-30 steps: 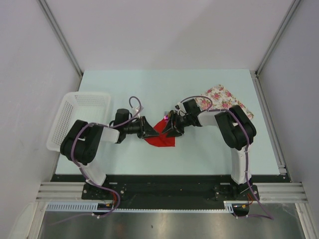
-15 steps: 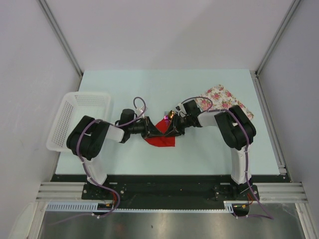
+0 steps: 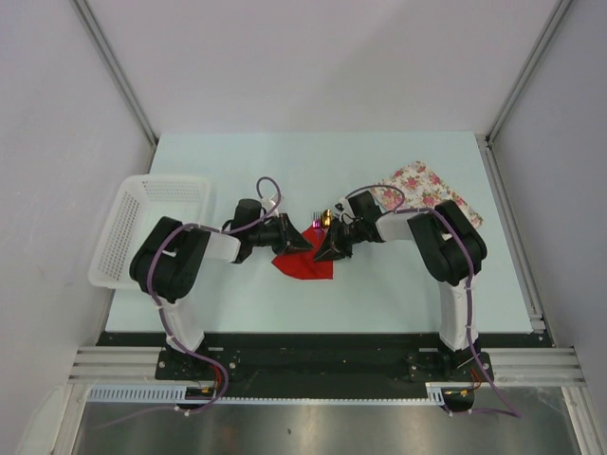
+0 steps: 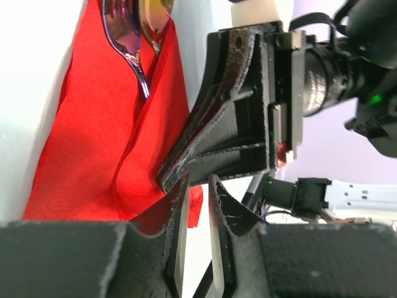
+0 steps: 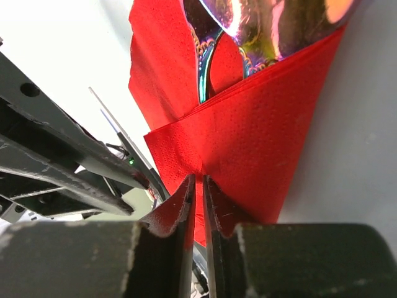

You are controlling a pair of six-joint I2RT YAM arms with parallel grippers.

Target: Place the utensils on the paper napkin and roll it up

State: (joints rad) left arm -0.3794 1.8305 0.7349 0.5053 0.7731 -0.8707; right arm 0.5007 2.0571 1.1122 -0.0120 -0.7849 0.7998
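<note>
Meanwhile, right claw (image 5: 197, 181) pinches the paper napkin (image 5: 248, 143) by its edge.
Opposite, left claw (image 4: 198, 181) nearly closed at its fold; grip unclear.

paper napkin (image 3: 302, 265): plain bright red, finely dimpled texture
utensils (image 4: 127, 34): mirror-bright purple-pink, gold on one bowl
cloth (image 3: 417, 183): white with pink and red flower print, far right
basket (image 3: 142, 204): white mesh, left
table (image 3: 398, 284): pale mint green
left gripper (image 4: 197, 183): black
right gripper (image 5: 198, 180): black
cables (image 3: 152, 284): purple
</note>
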